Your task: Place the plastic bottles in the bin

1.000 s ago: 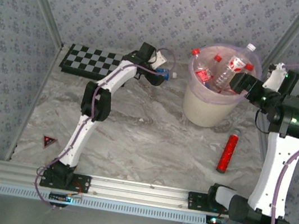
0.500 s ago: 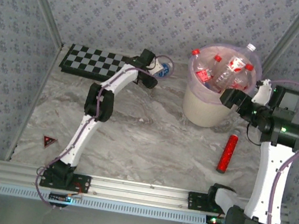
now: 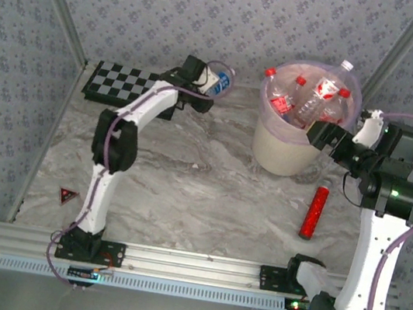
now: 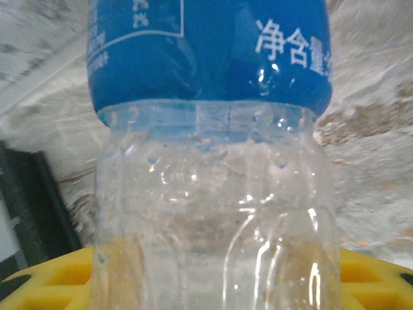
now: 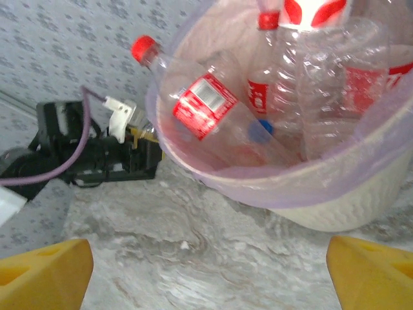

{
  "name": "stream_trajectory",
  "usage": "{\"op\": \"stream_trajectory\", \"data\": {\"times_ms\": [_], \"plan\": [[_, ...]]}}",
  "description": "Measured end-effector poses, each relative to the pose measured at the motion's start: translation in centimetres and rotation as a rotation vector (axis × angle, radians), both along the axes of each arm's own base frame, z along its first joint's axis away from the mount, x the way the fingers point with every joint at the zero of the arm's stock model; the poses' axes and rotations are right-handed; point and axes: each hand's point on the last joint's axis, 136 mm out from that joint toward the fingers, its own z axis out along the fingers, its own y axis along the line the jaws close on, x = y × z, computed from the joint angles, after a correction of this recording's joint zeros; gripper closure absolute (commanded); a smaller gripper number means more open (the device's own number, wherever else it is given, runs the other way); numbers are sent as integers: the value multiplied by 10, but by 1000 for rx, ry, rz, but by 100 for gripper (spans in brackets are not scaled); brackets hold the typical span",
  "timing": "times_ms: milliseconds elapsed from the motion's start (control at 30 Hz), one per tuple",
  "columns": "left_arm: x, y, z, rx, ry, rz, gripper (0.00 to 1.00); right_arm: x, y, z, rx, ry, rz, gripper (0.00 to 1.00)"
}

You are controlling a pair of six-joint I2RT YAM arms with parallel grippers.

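My left gripper (image 3: 208, 84) is shut on a clear bottle with a blue label (image 3: 218, 81), held at the back of the table near the checkerboard. In the left wrist view that bottle (image 4: 210, 129) stands right before the lens, between my yellow fingers (image 4: 45, 278). The cream bin (image 3: 285, 156) with a pink liner holds several red-labelled bottles (image 3: 314, 93). My right gripper (image 3: 332, 136) sits at the bin's right side, open and holding nothing. In the right wrist view, the bin (image 5: 352, 210) and its bottles (image 5: 213, 106) lie ahead of the wide-apart fingertips (image 5: 45, 274).
A red cylinder tube (image 3: 313, 211) lies on the marble table right of the bin, near the right arm. The black-and-white checkerboard (image 3: 123, 83) lies at the back left. A small red triangle (image 3: 67, 196) sits at the left. Patterned walls close in the back and sides.
The left gripper has closed on the blue-labelled bottle and lifted it off the table. The right gripper has barely moved, staying at the bin's right side.
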Motion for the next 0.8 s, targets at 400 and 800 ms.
{"op": "stream_trajectory", "data": {"times_ms": [400,800], "plan": [[-142,40,98,-540,-164,218,71,24,93,45,164,-92,343,10],[-242,-41,133,-867,-82,-54,75,53,223,12,117,24,601,3]]}}
